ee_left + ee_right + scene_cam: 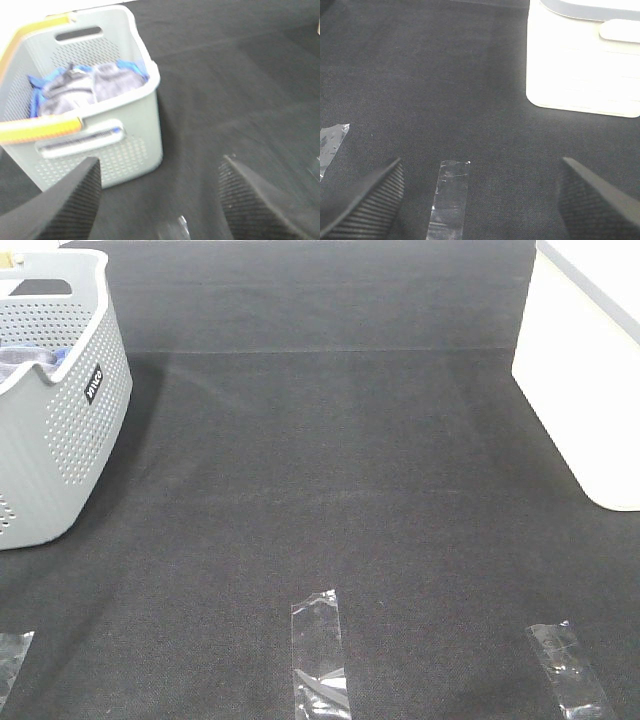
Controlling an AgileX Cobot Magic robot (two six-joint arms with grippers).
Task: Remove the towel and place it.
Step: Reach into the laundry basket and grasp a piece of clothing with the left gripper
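The slate-grey towel [85, 90] lies crumpled inside the grey perforated basket [135, 135], on top of a bright blue cloth [34, 95]. In the exterior high view the basket [60, 430] stands at the left edge, and a bit of the towel [25, 358] shows over its rim. My left gripper [160, 200] is open, hovering above the mat just in front of the basket, with nothing between its fingers [75, 200]. My right gripper [480, 200] is open too, above a strip of clear tape [449, 200], far from the basket. Neither gripper shows in the exterior high view.
A white box [590, 370] stands at the right on the black mat [330, 460]; the right wrist view also shows this box [580, 60]. Three strips of clear tape [320, 650] lie along the mat's near edge. The basket has yellow handles [40, 129].
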